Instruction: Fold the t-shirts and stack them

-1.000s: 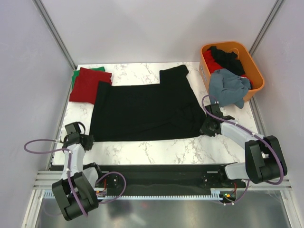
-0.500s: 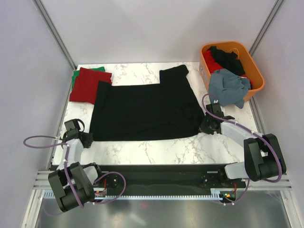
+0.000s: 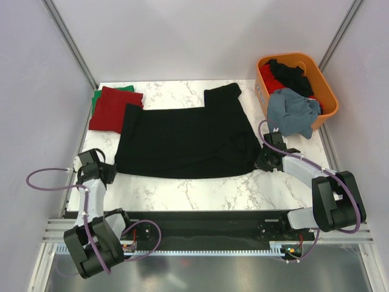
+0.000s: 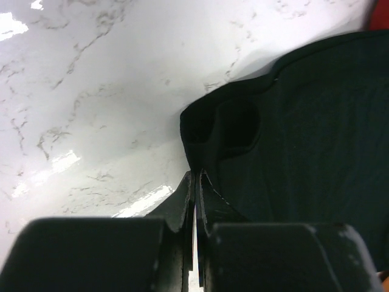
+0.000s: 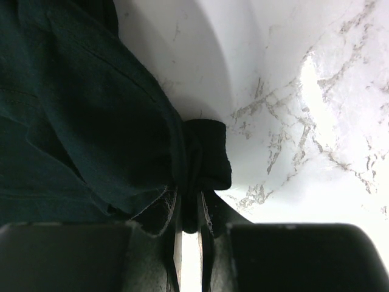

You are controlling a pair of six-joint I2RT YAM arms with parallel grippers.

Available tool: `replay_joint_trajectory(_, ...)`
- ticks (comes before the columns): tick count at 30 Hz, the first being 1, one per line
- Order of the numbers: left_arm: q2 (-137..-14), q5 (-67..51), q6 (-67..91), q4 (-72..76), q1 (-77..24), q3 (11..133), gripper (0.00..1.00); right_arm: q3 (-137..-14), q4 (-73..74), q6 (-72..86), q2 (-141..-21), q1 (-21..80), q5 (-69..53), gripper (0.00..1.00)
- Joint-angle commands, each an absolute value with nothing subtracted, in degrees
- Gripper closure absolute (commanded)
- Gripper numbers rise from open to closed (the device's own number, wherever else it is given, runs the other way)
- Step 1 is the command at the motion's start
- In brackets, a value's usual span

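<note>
The left fingers [image 4: 188,185] are pressed together on the near left corner of the one black t-shirt [image 3: 182,140] spread on the desk [image 3: 200,191]; its hem curls up right at their tips. The right fingers [image 5: 205,214] stand narrow, pinching a bunched fold of the same shirt's near right corner, with a knot of cloth poking out past them. The shirt lies flat between the two arms, with both sleeves pointing to the far side of the marble desk. At the far left sits a folded stack of two: a dark red t-shirt [image 3: 109,109] on top of a green t-shirt [image 3: 95,102], whose edge shows along the left and far sides. The black shirt's left sleeve touches the stack's right edge. At the far right stands one orange basket [image 3: 262,88] holding three pieces: a black garment [image 3: 292,74], a red garment [image 3: 272,78] under it, and a grey-blue t-shirt [image 3: 293,112] that spills over the near rim, hanging close to the right arm's purple cable.
</note>
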State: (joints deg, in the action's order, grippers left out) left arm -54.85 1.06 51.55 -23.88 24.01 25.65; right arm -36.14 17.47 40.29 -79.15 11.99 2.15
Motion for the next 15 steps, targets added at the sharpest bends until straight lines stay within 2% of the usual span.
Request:
replay_joint_trajectory(1,-55.37,0.62,48.61,-22.15,24.17,29.18,0.98,-36.73,19.60,39.37,-79.98,11.78,1.67,1.00)
replay_joint_trajectory(4,-58.95,0.26,48.95,-22.15,24.08,30.49,0.98,-39.53,21.43,39.20,-81.47,11.86,0.79,1.00)
replay_joint_trajectory(6,-61.33,-3.94,49.22,-22.15,24.17,32.51,0.98,-43.22,23.72,38.41,-82.53,11.78,0.18,1.00)
replay_joint_trajectory(9,-65.47,-7.56,47.90,-26.87,24.17,42.24,0.98,-54.81,30.57,36.74,-80.35,11.86,1.48,1.00)
replay_joint_trajectory(11,-64.26,-5.81,48.07,-32.33,24.26,50.34,0.98,-62.03,34.09,36.47,-75.69,11.86,3.77,1.00)
replay_joint_trajectory(15,-59.16,-4.66,48.34,-34.97,24.87,55.02,0.98,-67.06,40.24,35.95,-71.99,11.78,5.98,1.00)
